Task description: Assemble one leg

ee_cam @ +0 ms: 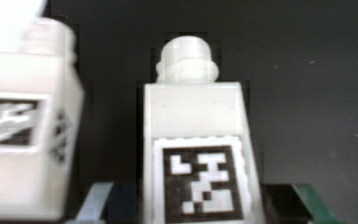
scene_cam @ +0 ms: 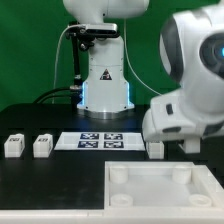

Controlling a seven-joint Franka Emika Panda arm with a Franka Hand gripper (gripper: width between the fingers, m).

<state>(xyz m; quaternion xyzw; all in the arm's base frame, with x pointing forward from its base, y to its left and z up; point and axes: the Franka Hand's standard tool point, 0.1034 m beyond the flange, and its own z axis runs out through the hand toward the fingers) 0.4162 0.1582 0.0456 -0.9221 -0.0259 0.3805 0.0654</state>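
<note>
Ext. view: arm (scene_cam: 185,105) is looming over the black worktop (scene_cam: 40,125) at the view's right, hiding the claw; one leg (scene_cam: 156,149) is lying just below it, near the white top (scene_cam: 165,190). Wrist view: claw (ee_cam: 202,198) fingers (ee_cam: 105,197) are flanking a tagged leg (ee_cam: 197,120), w/ a 2nd leg (ee_cam: 25,110) just beside it; can't tell if they're pinching.

Robot lab; green backdrop (scene_cam: 145,45); tagged marker board (scene_cam: 100,141).
</note>
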